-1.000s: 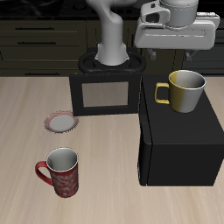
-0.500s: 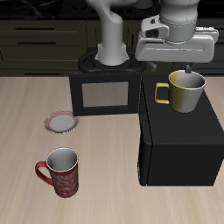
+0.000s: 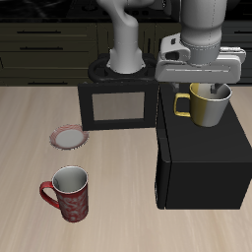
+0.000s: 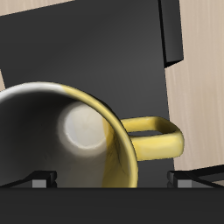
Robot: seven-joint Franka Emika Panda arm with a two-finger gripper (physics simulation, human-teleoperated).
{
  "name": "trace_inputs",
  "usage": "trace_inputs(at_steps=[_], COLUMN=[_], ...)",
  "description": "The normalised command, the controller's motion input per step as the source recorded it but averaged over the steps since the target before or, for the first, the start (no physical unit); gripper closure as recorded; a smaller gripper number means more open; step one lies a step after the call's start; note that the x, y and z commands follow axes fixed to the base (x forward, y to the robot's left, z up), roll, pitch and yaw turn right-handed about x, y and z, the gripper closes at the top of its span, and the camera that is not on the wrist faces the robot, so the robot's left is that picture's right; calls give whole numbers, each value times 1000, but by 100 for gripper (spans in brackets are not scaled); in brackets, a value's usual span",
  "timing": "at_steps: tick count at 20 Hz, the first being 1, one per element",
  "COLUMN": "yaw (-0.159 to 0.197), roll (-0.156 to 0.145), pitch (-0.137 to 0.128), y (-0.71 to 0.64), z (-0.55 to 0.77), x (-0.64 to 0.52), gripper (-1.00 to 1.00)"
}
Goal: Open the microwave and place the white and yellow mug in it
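The white and yellow mug (image 3: 209, 110) stands upright on top of the microwave (image 3: 202, 162), a large black box on the table's right side, with its door open. My gripper (image 3: 211, 92) is open and empty. It hangs just above the mug's rim, with one finger on each side of the rim. In the wrist view the mug (image 4: 96, 131) fills the frame from above, showing its pale inside and yellow handle (image 4: 157, 140), with the microwave's black top (image 4: 79, 44) under it. My gripper (image 4: 112, 179) has one dark fingertip (image 4: 39, 179) over the mug's opening and one outside its wall.
A red patterned mug (image 3: 69, 192) stands near the table's front edge, away from the microwave. A small plate (image 3: 68, 137) lies farther back. The open black door stands at the table's back, beside the microwave. Dark cabinets line the rear.
My gripper has come down and slightly across from high above the microwave to just over the mug's rim. The mug and the microwave have not moved.
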Motion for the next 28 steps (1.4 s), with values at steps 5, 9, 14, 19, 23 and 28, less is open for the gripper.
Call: trace_inputs(at_steps=[5, 9, 14, 19, 23, 28], yaw=[-38, -12, -17, 9, 10, 31], roll=[43, 7, 14, 2, 1, 3], pitch=[36, 9, -11, -34, -15, -17], y=[93, -30, -55, -36, -17, 14], z=[-261, -137, 16, 124, 76, 58], x=[-66, -26, -6, 10, 4, -40], gripper=[-100, 100, 100, 100, 100, 100])
